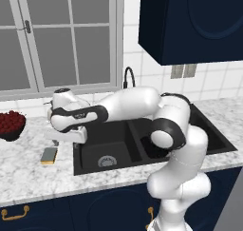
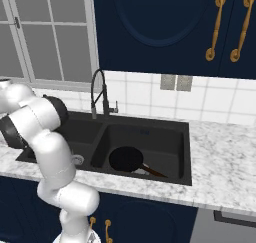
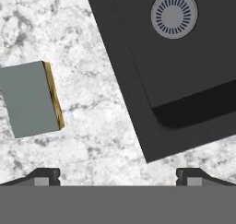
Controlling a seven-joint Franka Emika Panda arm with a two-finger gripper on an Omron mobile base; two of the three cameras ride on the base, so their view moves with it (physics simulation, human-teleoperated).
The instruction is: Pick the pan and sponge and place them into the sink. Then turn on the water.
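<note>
The sponge [image 3: 30, 98], grey-green over a yellow layer, lies flat on the marble counter just left of the black sink [image 3: 133, 80]. In the left base view my gripper [image 1: 59, 140] hovers above the counter, a little up and right of the sponge [image 1: 49, 155] and beside the sink's left rim [image 1: 77, 164]. Its fingertips [image 3: 46, 176] stand wide apart with nothing between them, so the gripper [image 3: 118, 177] is open. The black pan [image 2: 126, 158] rests in the right basin of the sink [image 2: 185, 129], its handle pointing right. No water runs from the faucet [image 2: 100, 92].
A dark bowl of red fruit [image 1: 10, 123] sits at the far left of the counter. The black gooseneck faucet [image 1: 128, 77] rises behind the sink under the window. A silver drain [image 3: 174, 14] marks the left basin's floor. Dark wall cabinets hang above.
</note>
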